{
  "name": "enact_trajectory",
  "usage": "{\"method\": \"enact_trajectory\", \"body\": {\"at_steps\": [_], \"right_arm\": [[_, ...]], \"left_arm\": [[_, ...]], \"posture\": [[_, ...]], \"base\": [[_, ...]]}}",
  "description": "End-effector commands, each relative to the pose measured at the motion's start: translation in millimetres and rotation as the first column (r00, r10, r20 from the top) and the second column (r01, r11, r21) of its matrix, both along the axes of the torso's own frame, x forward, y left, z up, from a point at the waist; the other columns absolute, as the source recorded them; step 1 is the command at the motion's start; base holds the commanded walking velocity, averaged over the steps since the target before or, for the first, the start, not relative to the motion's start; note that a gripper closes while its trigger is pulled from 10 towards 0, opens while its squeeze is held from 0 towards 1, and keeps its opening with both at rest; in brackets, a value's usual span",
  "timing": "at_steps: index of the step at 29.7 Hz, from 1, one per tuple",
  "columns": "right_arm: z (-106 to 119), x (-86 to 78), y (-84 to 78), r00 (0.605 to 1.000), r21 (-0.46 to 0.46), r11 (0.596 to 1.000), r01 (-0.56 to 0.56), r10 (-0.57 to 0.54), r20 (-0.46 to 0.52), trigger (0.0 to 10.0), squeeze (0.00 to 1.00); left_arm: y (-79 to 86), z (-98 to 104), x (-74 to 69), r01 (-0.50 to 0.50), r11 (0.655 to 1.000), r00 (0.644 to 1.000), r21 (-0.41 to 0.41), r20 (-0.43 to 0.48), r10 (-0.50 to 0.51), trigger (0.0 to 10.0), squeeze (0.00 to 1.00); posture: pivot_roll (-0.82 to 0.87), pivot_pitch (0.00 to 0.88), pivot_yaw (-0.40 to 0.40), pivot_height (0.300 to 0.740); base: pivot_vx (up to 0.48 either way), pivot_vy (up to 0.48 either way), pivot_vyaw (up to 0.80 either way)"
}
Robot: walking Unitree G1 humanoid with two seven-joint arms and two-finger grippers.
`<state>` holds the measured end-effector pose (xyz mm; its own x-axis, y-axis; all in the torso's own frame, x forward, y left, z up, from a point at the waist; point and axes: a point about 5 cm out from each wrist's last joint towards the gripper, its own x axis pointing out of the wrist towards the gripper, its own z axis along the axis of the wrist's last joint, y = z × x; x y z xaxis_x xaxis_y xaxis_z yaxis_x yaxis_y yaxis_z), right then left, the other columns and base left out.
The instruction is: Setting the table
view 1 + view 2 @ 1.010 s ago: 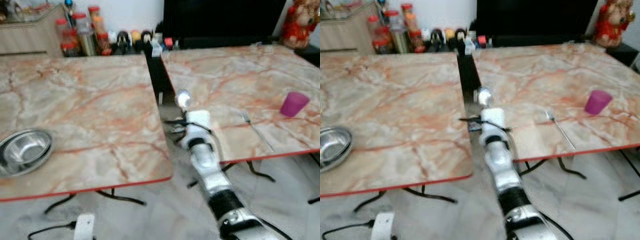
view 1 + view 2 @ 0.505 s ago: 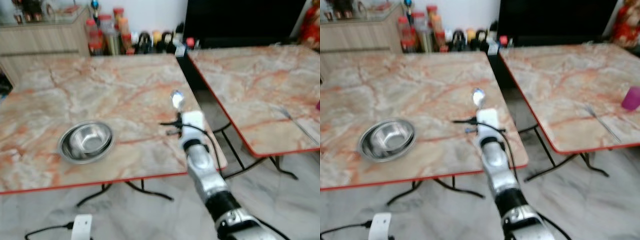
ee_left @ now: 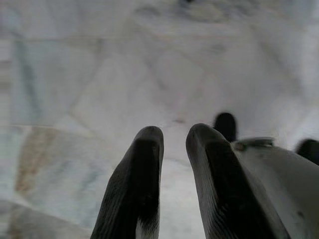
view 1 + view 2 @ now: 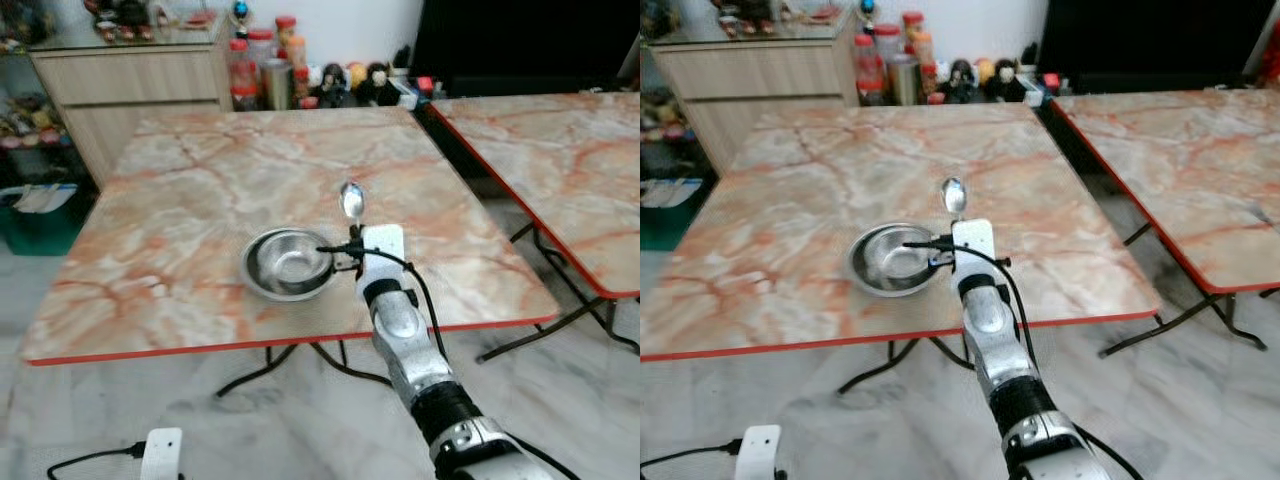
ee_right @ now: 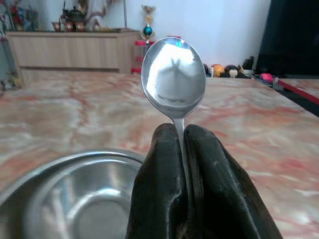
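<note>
Right gripper [image 5: 182, 149] I keep clamped on the spoon [image 5: 174, 79] handle, bowl end upright just beside the steel bowl [image 4: 288, 265]; this thin, stiff, slippery metal seems best pinched low on its handle.

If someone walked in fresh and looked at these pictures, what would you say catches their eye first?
Most striking is the shiny spoon standing upright, its handle pinched between the black fingers of the right gripper, held above the near half of the marble-patterned table. Just to the robot's left of it, a steel bowl sits on that table near the front edge. Behind, a cluster of bottles and jars stands by the wall.
</note>
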<state>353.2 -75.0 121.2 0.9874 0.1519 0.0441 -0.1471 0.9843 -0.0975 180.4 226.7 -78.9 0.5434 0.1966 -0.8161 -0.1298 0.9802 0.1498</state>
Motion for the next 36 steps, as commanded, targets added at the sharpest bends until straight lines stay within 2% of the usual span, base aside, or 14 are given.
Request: {"method": "enact_trajectory", "body": {"at_steps": [1,12,26,29,36], "right_arm": [[0.5,1.6,-9.7,1.000,0.003,1.000,0.030,-0.030,0.002,10.0,0.00],[0.6,1.9,-11.7,0.999,0.002,0.999,0.036,-0.036,0.004,10.0,0.00],[-0.2,3.8,-17.7,0.998,0.036,0.997,0.066,-0.065,-0.017,10.0,0.00],[-1.0,4.1,-18.3,0.998,0.018,0.998,0.064,-0.064,-0.021,10.0,0.00],[-0.4,4.0,-17.5,0.998,-0.002,0.998,0.056,-0.056,-0.009,10.0,0.00]], "left_arm": [[-7.6,0.2,3.5,-0.006,0.999,1.000,-0.032,0.023,0.007,10.0,0.00],[-8.2,0.4,4.1,-0.012,0.999,1.000,-0.038,0.029,0.013,10.0,0.00],[-8.0,0.9,5.0,-0.009,0.999,1.000,-0.036,0.030,0.010,10.0,0.00],[-8.7,0.8,5.3,-0.006,0.999,1.000,-0.039,0.029,0.007,10.0,0.00],[-9.5,0.7,5.4,-0.006,0.999,1.000,-0.041,0.028,0.007,10.0,0.00]], "posture": [[-0.05,0.019,0.002,0.740],[-0.05,0.019,-0.001,0.740],[-0.05,0.017,0.001,0.740],[-0.05,0.017,0.001,0.740],[-0.05,0.015,-0.001,0.740]], "base": [[0.000,0.000,0.00],[0.000,0.000,0.00],[0.285,0.000,0.00],[0.309,0.000,-0.71],[0.307,0.000,0.00]]}}
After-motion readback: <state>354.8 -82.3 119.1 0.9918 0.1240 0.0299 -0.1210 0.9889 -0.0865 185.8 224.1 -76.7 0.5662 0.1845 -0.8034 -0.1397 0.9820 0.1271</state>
